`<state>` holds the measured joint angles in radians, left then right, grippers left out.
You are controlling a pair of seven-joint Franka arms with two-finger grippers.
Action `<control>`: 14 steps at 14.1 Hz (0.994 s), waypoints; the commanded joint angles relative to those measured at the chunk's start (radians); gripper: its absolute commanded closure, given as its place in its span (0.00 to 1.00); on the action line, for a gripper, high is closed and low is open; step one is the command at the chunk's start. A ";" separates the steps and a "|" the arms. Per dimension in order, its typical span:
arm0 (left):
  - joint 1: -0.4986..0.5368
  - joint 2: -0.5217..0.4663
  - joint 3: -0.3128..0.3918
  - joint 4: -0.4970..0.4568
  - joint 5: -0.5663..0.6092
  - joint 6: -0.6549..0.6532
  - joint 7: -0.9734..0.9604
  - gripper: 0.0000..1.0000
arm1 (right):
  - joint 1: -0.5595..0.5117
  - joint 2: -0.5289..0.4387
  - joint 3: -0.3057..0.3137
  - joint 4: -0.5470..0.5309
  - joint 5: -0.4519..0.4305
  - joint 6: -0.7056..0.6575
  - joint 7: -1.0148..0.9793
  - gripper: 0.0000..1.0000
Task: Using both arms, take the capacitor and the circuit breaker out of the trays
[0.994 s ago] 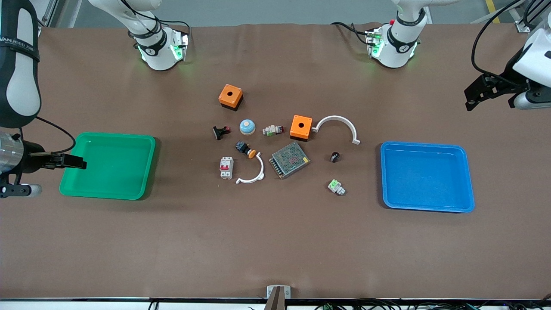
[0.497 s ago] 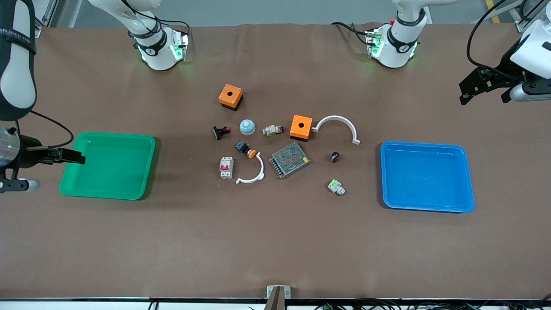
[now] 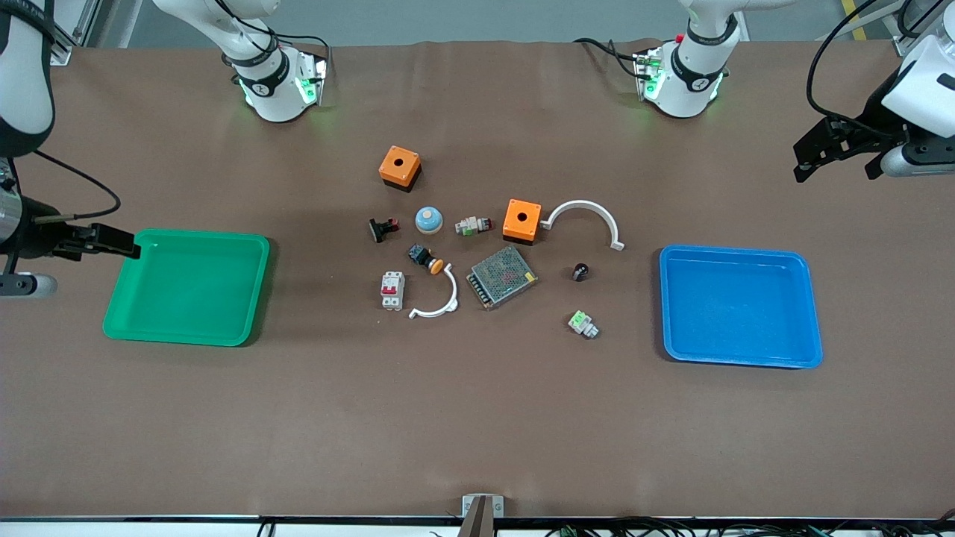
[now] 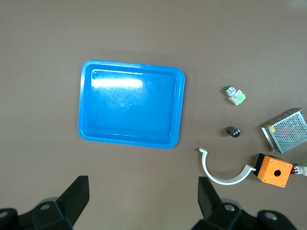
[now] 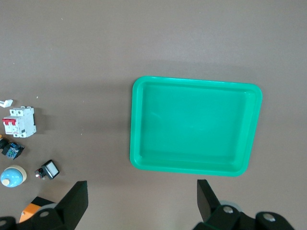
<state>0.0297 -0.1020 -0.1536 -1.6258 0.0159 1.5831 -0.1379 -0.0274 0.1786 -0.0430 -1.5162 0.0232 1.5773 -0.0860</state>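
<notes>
The capacitor, a tiny black cylinder, lies on the table between the grey mesh box and the blue tray; it also shows in the left wrist view. The breaker, light grey with red levers, lies beside a white curved clip; it also shows in the right wrist view. My left gripper is open and empty, up over bare table by the blue tray. My right gripper is open and empty, at the green tray's outer edge.
Around the two parts lie two orange boxes, a second white clip, a blue dome button, a black switch with an orange cap, a black-and-red part and two green-ended connectors.
My right gripper has moved along the green tray's outer edge toward the robots' bases. My left gripper has shifted slightly toward the bases and the table's middle. The parts have not moved.
</notes>
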 commanded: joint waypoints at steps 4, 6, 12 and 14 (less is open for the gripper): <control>0.010 -0.016 0.006 0.010 -0.014 0.000 0.000 0.00 | 0.050 -0.132 -0.055 -0.133 -0.014 0.021 -0.001 0.00; 0.025 -0.013 0.008 0.015 -0.016 0.000 0.014 0.00 | 0.047 -0.154 -0.055 -0.144 -0.014 0.020 -0.003 0.00; 0.024 0.027 0.006 0.055 -0.016 0.000 0.014 0.00 | 0.035 -0.237 -0.046 -0.223 -0.014 0.044 -0.004 0.00; 0.024 0.028 0.005 0.055 -0.016 -0.002 0.015 0.00 | 0.021 -0.246 -0.026 -0.225 -0.014 0.043 -0.006 0.00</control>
<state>0.0520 -0.0887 -0.1472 -1.5967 0.0159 1.5842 -0.1371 0.0101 -0.0170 -0.0901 -1.6872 0.0220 1.5989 -0.0865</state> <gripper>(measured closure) 0.000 0.000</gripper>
